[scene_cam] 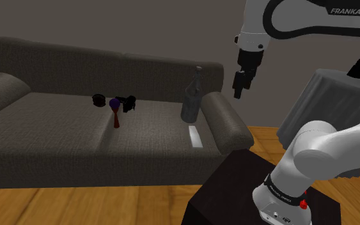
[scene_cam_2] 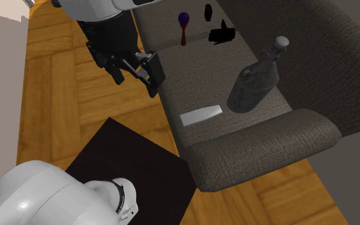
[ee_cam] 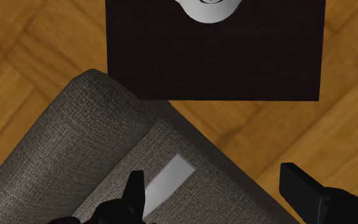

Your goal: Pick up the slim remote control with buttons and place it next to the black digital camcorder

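The remote control [scene_cam: 195, 135] lies flat on the sofa [scene_cam: 57, 134] seat, near the seat's front edge and just beside the armrest closest to the stand [scene_cam: 236, 185]. It is drawn as a plain pale slab; no buttons can be made out on it. In the second exterior view the remote control [scene_cam_2: 201, 116] shows whole. In the wrist view part of the remote control [ee_cam: 168, 178] is hidden behind one black finger.

The gripper [scene_cam: 240, 93] hangs in the air above that end of the sofa, apart from the remote control. Its fingers stand well apart with nothing between them, which is plainest in the wrist view [ee_cam: 219, 191].

A dark grey bottle [scene_cam: 193, 99] stands upright farther back on the same cushion, near the backrest. Its material is hard to tell.

The black camcorder [scene_cam: 128, 102] sits well apart from the remote control, around the middle of the seat toward the back edge. Its details are lost in its blackness.

Just beside the camcorder stands a small purple-headed thing [scene_cam: 115, 105] on a red stem. Next to that is a dark round object [scene_cam: 99, 100], too small to identify.

The sofa's far end is cut off in the second exterior view.
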Controlling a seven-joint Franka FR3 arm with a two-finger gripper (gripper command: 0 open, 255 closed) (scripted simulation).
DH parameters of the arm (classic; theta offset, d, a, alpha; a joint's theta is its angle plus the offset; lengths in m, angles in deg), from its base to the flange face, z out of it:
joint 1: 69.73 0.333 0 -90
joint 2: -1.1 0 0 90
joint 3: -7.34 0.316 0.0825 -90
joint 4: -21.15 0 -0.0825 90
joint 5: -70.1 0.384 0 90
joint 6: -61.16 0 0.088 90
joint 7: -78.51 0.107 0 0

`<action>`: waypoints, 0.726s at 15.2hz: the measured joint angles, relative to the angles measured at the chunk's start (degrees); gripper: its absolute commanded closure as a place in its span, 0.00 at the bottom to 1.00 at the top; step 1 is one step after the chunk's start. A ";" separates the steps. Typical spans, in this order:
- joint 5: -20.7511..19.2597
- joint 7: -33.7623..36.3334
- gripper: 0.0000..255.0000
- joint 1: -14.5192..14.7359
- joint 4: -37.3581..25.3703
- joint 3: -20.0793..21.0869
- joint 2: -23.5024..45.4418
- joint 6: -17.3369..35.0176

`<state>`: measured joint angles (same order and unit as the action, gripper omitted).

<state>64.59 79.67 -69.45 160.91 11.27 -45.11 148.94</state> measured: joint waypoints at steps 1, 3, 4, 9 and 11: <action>0.00 0.00 0.00 0.00 0.00 0.00 0.00 0.00; 0.08 1.10 0.00 -0.58 1.51 -0.19 1.07 2.63; 0.21 2.02 0.00 -0.95 2.62 -0.22 2.02 4.75; 0.77 6.84 0.00 -3.06 7.21 -0.51 7.41 15.36; 0.82 8.63 0.00 -4.03 8.08 -0.74 10.83 19.94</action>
<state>65.42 88.30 -73.48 168.98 10.52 -34.29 168.88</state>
